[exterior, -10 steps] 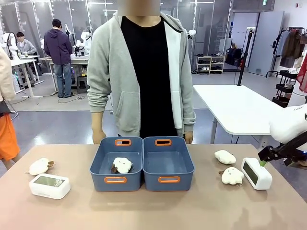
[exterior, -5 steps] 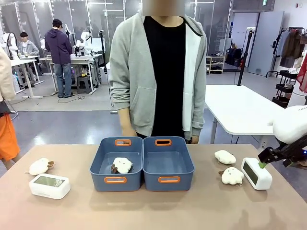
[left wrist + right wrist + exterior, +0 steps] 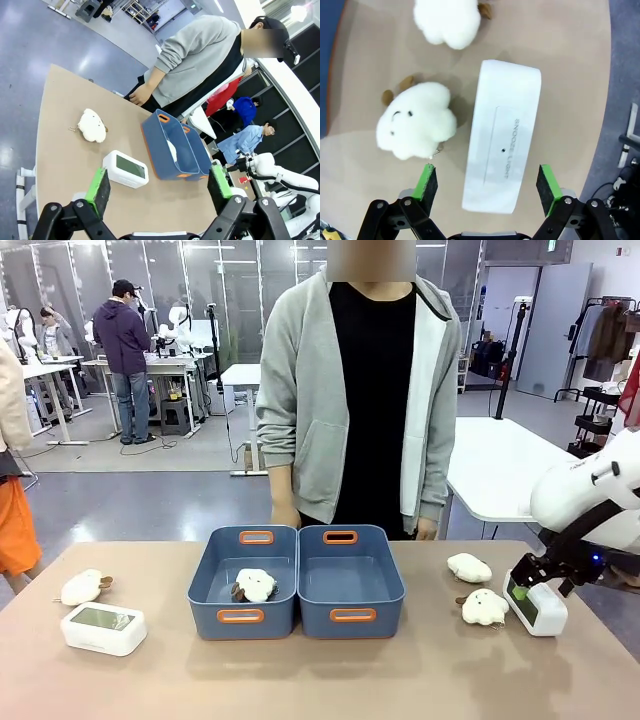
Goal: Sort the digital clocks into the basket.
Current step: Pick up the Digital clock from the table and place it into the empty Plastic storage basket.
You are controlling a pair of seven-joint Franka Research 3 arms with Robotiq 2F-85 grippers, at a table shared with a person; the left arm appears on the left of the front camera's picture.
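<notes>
The table (image 3: 300, 685) is carrying every item under review. A person (image 3: 370, 410) in a grey zip jacket over a black top is standing at its far edge, with both hands hanging low behind the table. The right arm (image 3: 590, 502) is reaching in over the table's right end.

Two blue bins with orange-rimmed handle slots are sitting side by side and touching at the table's middle. The left bin (image 3: 206, 585) is holding a binned plush toy (image 3: 255, 585), and the right bin (image 3: 396, 585) is standing against it.

The right tool (image 3: 530, 585) is hanging directly over the right clock (image 3: 540, 612), released and with its jaws spread wide. In the right wrist view its green pads are flanking the near end of the clock's white top. A gap is showing on each side, and nothing is being grasped. The left tool (image 3: 158, 184) is also released and gripping nothing, looking along the table from beyond its left end.

The right clock is standing upright near the table's right edge, outside both bins. The left clock (image 3: 103, 628) is lying with its face turned upward near the left front, well apart from the bins.

Three cream plush toys are lying loose. The left plush toy (image 3: 83, 587) is lying just behind the left clock. The far plush toy (image 3: 469, 567) and the near plush toy (image 3: 485, 607) are lying between the right bin and the right clock
</notes>
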